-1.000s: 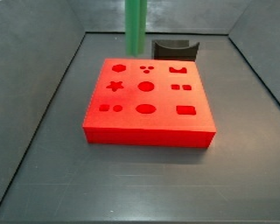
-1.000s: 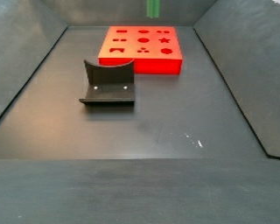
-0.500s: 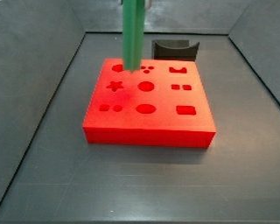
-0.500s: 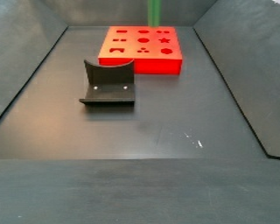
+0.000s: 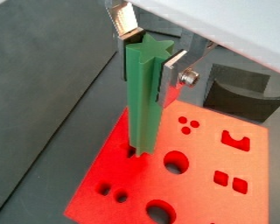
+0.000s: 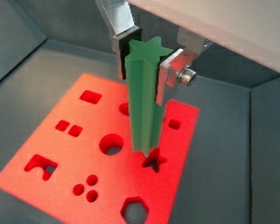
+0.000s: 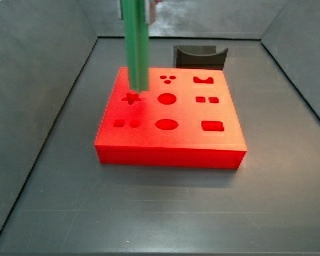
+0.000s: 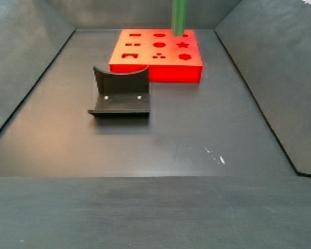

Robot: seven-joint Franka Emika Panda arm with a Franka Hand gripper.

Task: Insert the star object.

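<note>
The star object is a long green peg [image 7: 131, 50] standing upright, its lower end at the star-shaped hole [image 7: 132, 98] in the red block [image 7: 176, 140]. It also shows in a side view [image 8: 179, 17]. In both wrist views my gripper [image 5: 150, 52] [image 6: 150, 54] is shut on the peg's star-shaped top, a silver finger [image 6: 168, 66] on each side. The peg [image 6: 145, 105] points down at the star hole [image 6: 157, 163]. How deep the tip sits I cannot tell. In one side view the gripper is above the frame.
The red block [image 8: 158, 58] has several other shaped holes and lies at the far end of the dark walled floor. The black fixture [image 8: 120, 92] stands apart from the block; it also shows in a side view [image 7: 200, 55] and a wrist view [image 5: 250, 92].
The peg has moved from the block's far edge across to the star hole and has come lower. The block and the fixture have not moved.
</note>
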